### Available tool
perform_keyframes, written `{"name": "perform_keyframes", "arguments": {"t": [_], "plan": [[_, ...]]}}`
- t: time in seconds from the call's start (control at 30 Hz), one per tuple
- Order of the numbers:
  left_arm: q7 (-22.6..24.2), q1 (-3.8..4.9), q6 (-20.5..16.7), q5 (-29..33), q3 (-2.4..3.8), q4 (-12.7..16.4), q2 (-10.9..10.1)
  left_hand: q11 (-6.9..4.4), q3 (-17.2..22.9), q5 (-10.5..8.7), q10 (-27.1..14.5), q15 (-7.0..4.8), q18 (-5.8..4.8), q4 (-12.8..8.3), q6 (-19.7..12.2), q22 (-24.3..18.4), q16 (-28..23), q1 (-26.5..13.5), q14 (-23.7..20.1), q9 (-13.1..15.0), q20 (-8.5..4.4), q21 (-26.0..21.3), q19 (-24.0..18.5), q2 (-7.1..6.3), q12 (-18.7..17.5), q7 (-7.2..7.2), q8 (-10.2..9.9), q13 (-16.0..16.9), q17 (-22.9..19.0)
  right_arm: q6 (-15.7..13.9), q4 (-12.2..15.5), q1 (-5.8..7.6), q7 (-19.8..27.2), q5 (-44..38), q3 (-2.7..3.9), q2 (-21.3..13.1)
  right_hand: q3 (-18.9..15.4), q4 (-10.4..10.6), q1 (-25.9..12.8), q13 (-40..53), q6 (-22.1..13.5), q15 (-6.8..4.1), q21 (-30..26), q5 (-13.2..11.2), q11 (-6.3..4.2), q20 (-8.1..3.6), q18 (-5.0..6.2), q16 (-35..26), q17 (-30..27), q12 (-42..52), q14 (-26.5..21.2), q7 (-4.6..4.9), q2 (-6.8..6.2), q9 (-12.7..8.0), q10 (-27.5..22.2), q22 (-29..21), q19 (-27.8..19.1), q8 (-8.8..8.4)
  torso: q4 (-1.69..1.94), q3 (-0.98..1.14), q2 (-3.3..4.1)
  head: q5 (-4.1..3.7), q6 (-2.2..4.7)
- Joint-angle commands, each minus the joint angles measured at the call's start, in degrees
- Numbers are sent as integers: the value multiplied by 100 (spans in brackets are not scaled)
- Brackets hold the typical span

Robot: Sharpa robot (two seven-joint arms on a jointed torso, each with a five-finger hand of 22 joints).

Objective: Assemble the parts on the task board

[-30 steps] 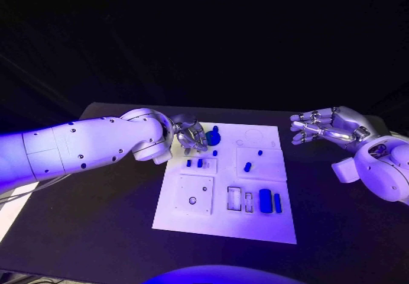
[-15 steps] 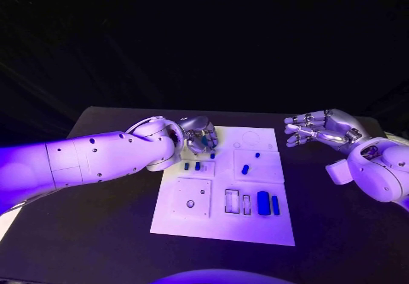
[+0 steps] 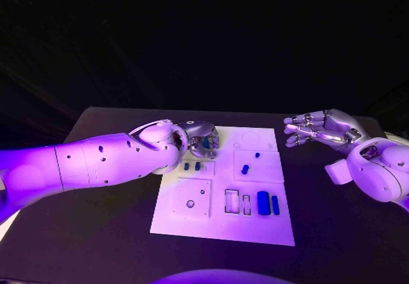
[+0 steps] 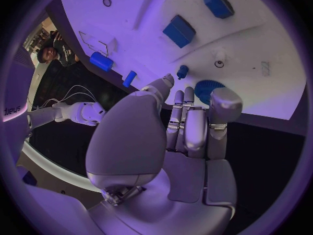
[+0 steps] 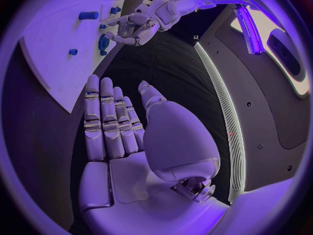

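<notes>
Left robot hand (image 3: 201, 140) lowered — over round toothed blue part (image 4: 207, 90), grip unclear | right robot hand (image 3: 320, 129) open

The left hand (image 3: 201, 139) is brought further in over the far left corner of the task board (image 3: 223, 231), its fingers now lowered around the round blue part (image 4: 207, 90), which was seen beside them a second ago. The right hand (image 3: 320, 130) is drawn slightly inward toward the board's far right corner and is held there with fingers apart.

A darkened robot lab: black table (image 3: 102, 236), white task board (image 3: 223, 222), coloured stage lighting.
</notes>
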Motion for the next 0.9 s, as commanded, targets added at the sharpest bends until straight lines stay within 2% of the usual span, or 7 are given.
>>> {"name": "perform_keyframes", "arguments": {"t": [0.03,0.23,0.63,0.73,0.9], "plan": [[-102,-9,373,-241,2,4,25,-10,-58,-6,58,-16,-126,13,63,168,133,-66,213,-23,-7,232,73,21,-36,-11,-59,-44,107,72,3,-4,49,5,1,3,3,-45,12,-5,-38,26,-30,33,3,-9,34,-28,-10,23,-7,-5,46,-6,-21,-8,33,0,1,1,2,7,-10],[-192,-14,525,-249,2,-28,37,-20,-84,-3,107,-29,-167,31,100,358,239,-62,258,-53,-18,488,150,43,-55,-13,-114,-95,176,75,6,-5,50,5,1,3,3,-45,12,-5,-38,26,-30,33,3,-9,34,-28,-10,23,-7,-5,46,-6,-21,-8,33,0,0,-2,1,11,-27],[-192,-24,490,-250,3,-162,122,-38,21,24,202,-51,-208,5,196,555,291,64,292,-89,-40,750,233,159,-95,-16,-181,-177,166,79,5,-5,48,5,1,13,5,-46,13,-7,-38,26,-33,35,3,-8,35,-29,-10,24,-6,-5,50,-6,-21,-8,34,1,-3,-4,5,6,-50],[-190,-38,460,-251,3,-190,148,-43,71,28,226,-56,-211,-3,218,579,294,93,292,-98,-45,776,239,181,-111,-21,-199,-200,156,80,5,-5,48,5,1,15,5,-46,13,-7,-38,26,-33,35,3,-8,35,-29,-10,24,-6,-5,50,-6,-21,-8,34,1,-1,1,0,10,-55],[-183,-84,426,-251,3,-221,178,-43,89,29,231,-56,-220,-3,227,616,268,98,286,-101,-47,827,250,186,-120,-19,-206,-211,117,82,5,-5,42,3,1,18,5,-46,12,-8,-38,26,-34,35,3,-8,35,-29,-10,25,-6,-5,51,-6,-21,-8,35,1,-3,-2,0,8,-58]]}}
